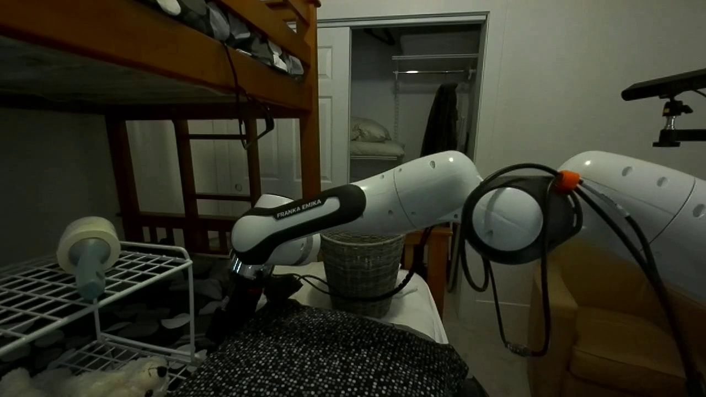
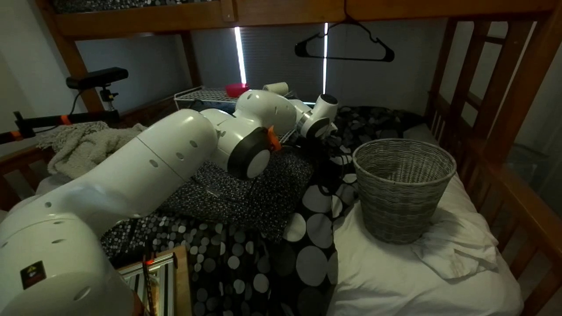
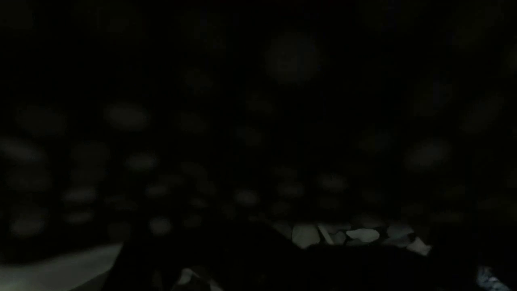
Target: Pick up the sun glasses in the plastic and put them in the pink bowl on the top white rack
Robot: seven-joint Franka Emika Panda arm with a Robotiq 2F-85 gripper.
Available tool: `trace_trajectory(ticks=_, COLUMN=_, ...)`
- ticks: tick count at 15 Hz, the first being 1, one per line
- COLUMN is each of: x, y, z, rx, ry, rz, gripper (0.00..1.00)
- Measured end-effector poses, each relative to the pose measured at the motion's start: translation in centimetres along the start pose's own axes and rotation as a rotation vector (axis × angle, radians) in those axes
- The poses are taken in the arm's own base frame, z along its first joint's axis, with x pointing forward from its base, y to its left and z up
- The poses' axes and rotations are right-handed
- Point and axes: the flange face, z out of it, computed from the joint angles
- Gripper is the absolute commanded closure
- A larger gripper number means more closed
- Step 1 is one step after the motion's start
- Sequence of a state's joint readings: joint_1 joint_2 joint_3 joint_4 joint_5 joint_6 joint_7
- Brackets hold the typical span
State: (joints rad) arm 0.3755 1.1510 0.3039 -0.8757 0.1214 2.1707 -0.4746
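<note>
In an exterior view, left to right. Bunk (image 1: 165, 60) across the upper left. Below it, lower left: white rack (image 1: 149, 264), two tiers, cream roll (image 1: 88, 229) with a pale blue handle-like piece on the top one; white plush (image 1: 129, 377) down in the corner. Left of centre, low: end effector (image 1: 231, 311), angled down and left, just beside the dotted black cloth (image 1: 331, 353), can't tell if touching. It's black against dark bedding (image 1: 160, 314), tip doesn't read, so can't tell if it's wide, narrow or holding something. Grey basket (image 1: 361, 270) mid-frame, behind the arm (image 1: 419, 193), which spans from the right edge. Couch (image 1: 623, 342) lower right.

In an exterior view: camera (image 2: 97, 78) upper left, blanket (image 2: 83, 147) below it, arm running from lower left corner to upper centre. Pink bowl (image 2: 237, 90) sits on the rack's top tier, upper part of frame, left of centre; roll is right of it. Hanger (image 2: 347, 58) upper right of centre. Basket right of centre, upright on the white sheet (image 2: 386, 281).

Wrist view: mostly black, blurred grey dots, pale strip (image 3: 60, 260) lower left, small bluish glint (image 3: 489, 279) in lower right corner, can't ID it.

Sunglasses: can't make them out in any view, so can't say where they are.
</note>
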Motion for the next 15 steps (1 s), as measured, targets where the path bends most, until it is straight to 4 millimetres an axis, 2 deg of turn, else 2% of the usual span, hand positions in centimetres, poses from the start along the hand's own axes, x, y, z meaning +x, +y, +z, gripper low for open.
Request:
trace_trajectory(ticks=5, x=-1.0, y=1.0, z=2.1, rx=0.037, ry=-0.105, rz=0.004, gripper=0.69)
trace_trajectory(ticks=9, x=-0.3, y=1.2, z=1.0, rx=0.027, ry=-0.090, rz=-0.004, gripper=0.99)
trace_trajectory(ticks=13, x=1.2, y=0.9, z=-2.1, rx=0.005, ry=-0.047, rz=-0.018, gripper=1.00)
trace_trajectory(ticks=15, x=2.0, y=0.8, z=-4.8, rx=-0.011, ry=-0.028, rz=-0.028, gripper=1.00)
